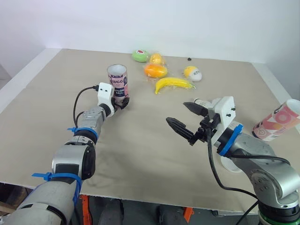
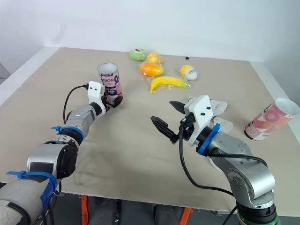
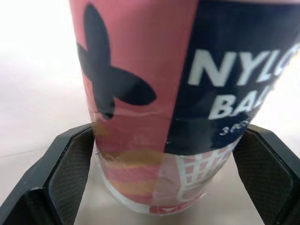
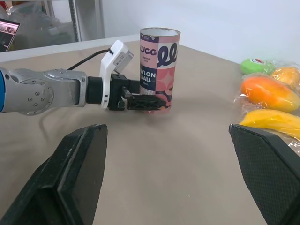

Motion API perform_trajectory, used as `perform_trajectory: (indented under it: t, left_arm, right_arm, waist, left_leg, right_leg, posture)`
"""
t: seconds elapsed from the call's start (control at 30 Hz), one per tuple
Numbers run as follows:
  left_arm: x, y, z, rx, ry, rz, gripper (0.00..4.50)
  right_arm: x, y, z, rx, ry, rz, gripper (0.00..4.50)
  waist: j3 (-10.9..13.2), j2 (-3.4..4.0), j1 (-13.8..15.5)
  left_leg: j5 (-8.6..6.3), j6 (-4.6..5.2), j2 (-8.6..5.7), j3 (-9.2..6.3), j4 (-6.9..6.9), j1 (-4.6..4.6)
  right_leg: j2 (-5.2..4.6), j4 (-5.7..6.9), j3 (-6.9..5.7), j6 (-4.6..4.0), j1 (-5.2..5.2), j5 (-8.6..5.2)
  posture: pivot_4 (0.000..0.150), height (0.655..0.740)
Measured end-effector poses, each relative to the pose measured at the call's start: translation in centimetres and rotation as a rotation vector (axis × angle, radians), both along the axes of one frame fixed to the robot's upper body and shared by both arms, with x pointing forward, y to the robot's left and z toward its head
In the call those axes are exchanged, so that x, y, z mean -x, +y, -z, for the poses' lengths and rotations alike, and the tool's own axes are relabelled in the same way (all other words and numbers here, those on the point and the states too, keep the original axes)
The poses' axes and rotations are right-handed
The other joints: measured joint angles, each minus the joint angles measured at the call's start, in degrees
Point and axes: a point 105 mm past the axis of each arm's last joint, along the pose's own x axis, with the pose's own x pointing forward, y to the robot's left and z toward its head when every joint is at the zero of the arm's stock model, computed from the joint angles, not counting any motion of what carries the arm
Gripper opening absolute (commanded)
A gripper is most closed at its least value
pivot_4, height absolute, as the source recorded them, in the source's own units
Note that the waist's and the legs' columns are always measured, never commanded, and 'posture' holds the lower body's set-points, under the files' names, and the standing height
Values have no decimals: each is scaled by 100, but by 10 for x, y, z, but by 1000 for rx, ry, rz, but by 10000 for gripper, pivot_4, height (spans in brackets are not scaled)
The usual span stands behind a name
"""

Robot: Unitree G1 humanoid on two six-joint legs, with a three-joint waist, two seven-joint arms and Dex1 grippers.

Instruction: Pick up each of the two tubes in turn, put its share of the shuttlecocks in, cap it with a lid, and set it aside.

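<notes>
The step in hand appeared to be the pick-up of the first tube. The left end effector (image 1: 121,102) was gripping the upright tube (image 1: 117,79) low on its body, a ribbed pad (image 3: 70,173) pressed against each side, while the tube's foot seemed not yet off the surface (image 1: 140,140). The right end effector (image 1: 177,112) hung above the surface with its two fingers spread wide and nothing between them, pointing toward the held tube. Just behind it lay something white that looked like shuttlecocks (image 2: 218,107) (too hidden by the wrist to count). The second tube (image 1: 277,123) stood upright well off to that end effector's outer side. The next move probably called for a steady lift, mouth kept upward, while the free end effector went for a shuttlecock. Beyond the held tube sat a banana (image 1: 173,84) and other wrapped fruit (image 1: 155,70). The surface was a plain beige sheet against a white wall (image 1: 187,23). A metal rack (image 4: 75,18) and a lit screen (image 4: 9,30) stood past the left arm.
</notes>
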Motion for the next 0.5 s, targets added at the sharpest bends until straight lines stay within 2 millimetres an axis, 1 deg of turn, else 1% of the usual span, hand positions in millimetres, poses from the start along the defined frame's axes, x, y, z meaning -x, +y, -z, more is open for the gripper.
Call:
perform_trajectory:
  t: [0.03, 0.5]
  left_arm:
    - [0, 0, 0, 1, 0, -1, 37748]
    - [0, 1, -1, 5, -5, 1, 37748]
  right_arm:
    - [0, 0, 0, 0, 0, 0, 45000]
    - [0, 0, -1, 8, -3, -2, 45000]
  waist:
    - [0, 0, 0]
    - [0, 0, 0]
  left_leg:
    - [0, 0, 0, 0, 0, 0]
    - [0, 0, 0, 0, 0, 0]
  right_leg:
    - [0, 0, 0, 0, 0, 0]
    - [0, 1, 0, 0, 0, 0]
  posture:
    - [1500, 7179]
    - [1500, 7179]
